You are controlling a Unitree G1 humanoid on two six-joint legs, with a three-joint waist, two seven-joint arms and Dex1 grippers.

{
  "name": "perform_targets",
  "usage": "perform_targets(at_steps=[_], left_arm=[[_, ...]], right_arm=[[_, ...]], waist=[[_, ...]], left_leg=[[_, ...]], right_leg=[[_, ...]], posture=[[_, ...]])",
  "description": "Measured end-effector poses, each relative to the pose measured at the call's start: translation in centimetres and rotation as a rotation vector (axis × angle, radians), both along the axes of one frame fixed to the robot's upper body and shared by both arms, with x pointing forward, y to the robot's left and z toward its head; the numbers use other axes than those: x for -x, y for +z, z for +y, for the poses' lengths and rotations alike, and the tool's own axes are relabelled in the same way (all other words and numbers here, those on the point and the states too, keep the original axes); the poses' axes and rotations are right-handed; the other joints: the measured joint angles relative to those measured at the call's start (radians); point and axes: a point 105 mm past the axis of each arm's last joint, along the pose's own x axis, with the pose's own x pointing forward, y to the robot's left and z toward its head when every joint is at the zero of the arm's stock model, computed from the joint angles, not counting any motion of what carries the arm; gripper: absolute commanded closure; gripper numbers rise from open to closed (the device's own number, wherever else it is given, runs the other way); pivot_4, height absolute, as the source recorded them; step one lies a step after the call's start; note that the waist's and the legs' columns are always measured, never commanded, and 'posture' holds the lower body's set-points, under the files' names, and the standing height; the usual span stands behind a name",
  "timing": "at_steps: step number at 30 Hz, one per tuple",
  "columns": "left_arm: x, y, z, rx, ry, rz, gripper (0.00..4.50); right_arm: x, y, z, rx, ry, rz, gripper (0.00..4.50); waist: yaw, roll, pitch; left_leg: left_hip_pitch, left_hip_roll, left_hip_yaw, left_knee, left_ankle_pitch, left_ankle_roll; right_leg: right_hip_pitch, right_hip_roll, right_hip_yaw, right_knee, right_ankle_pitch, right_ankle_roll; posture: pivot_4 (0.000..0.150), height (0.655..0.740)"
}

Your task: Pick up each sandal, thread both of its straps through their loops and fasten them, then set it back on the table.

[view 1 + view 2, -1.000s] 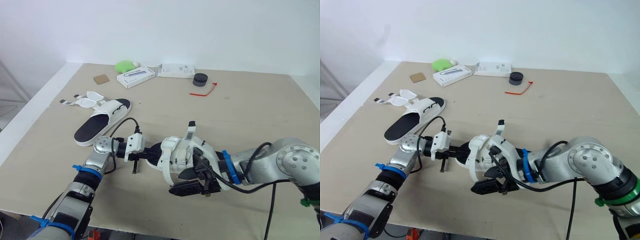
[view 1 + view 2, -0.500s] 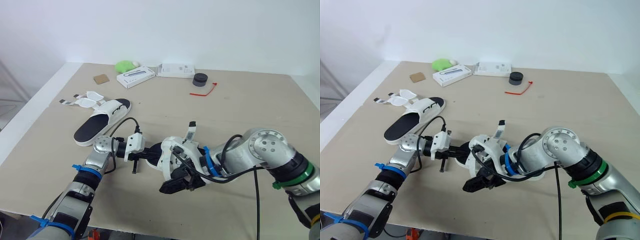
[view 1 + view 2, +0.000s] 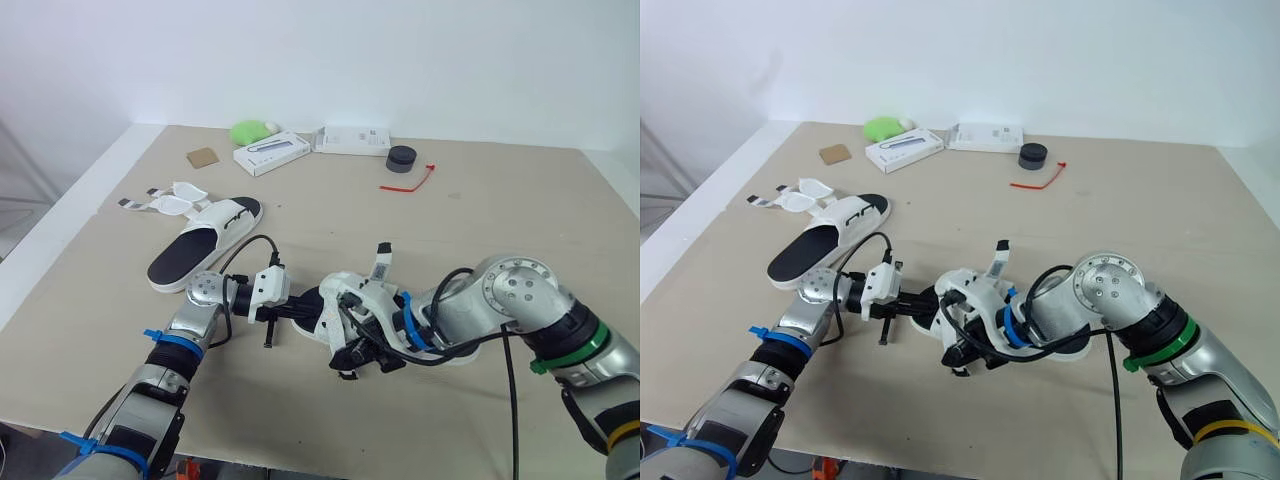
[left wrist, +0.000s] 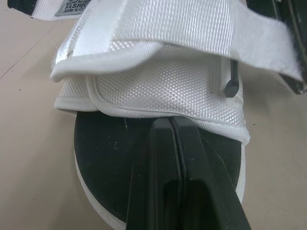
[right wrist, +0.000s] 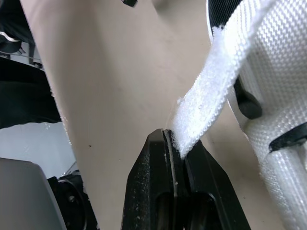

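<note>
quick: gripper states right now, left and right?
Left gripper: shut, tips at the edge of the sandal upper; whether it pinches anything cannot be told.
Right gripper: shut on the end of the white strap.

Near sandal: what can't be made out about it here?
Its loops: eye views, the right gripper covers the near sandal there.
Where the pinched strap leads: right wrist view, cut by the edge.
Whether the left gripper clamps the near sandal: left wrist view, its own fingers hide it.
</note>
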Motion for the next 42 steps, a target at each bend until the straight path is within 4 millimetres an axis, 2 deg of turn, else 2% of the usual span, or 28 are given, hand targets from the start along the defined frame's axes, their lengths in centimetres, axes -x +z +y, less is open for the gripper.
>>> perform_targets(at_steps=[3,5,8,12,15,25,42], left_arm=[[0.0,0.0,0.1,-0.001,0.001,-0.001,4.5],[0.0,0.0,0.0,-0.001,0.002,-0.001,4.5],[0.0,0.0,0.0,0.0,-0.001,-0.002,4.5],[0.0,0.0,0.0,0.002,0.0,-0.003,4.5],[0.1,0.0,0.0,0.005,0.005,-0.005,4.5],[0.3,-0.1,0.0,0.015,0.022,-0.015,4.5],[0.4,-0.1,0.0,0.02,0.024,-0.016,4.5]], right_arm=[[-0.7,2.9,0.7,-0.162,-0.005,0.031,4.49],[-2.5,6.0,1.2,-0.285,-0.039,-0.001,4.49],[-3.9,6.9,1.2,-0.324,-0.095,0.007,4.49],[-6.0,6.0,0.7,-0.283,-0.213,0.032,4.49],[-6.7,5.1,0.3,-0.242,-0.267,0.05,4.49],[-5.9,2.7,-0.4,-0.153,-0.267,0.103,4.49],[-5.2,2.1,-1.1,-0.153,-0.265,0.121,4.49]], waist=[[-0.001,0.0,0.0],[-0.001,0.0,0.0],[0.0,0.0,0.0],[0.0,0.001,-0.001],[0.0,0.001,0.0],[0.001,0.001,-0.001],[0.002,0.001,-0.001]], left_leg=[[0.0,0.0,0.0,0.0,0.0,0.0],[0.0,0.0,0.0,0.0,0.0,0.0],[0.0,0.0,0.0,0.0,0.0,0.001],[0.0,0.0,-0.001,0.0,-0.001,0.001],[0.0,0.0,-0.001,0.0,-0.001,0.001],[-0.001,0.0,-0.001,0.0,-0.002,0.003],[-0.001,-0.001,-0.001,0.0,-0.003,0.006]], right_leg=[[0.0,0.0,0.0,0.0,0.0,0.0],[0.0,0.001,0.0,0.0,0.0,0.0],[0.0,0.001,-0.001,0.0,0.0,-0.001],[0.0,0.001,-0.001,0.0,0.0,-0.001],[0.0,0.0,-0.001,0.0,0.0,-0.001],[0.0,0.0,-0.001,0.0,0.0,-0.002],[0.0,0.0,-0.001,0.0,-0.002,-0.002]], posture=[[0.15,0.74],[0.15,0.74],[0.15,0.74],[0.15,0.74],[0.15,0.74],[0.15,0.74],[0.15,0.74]])
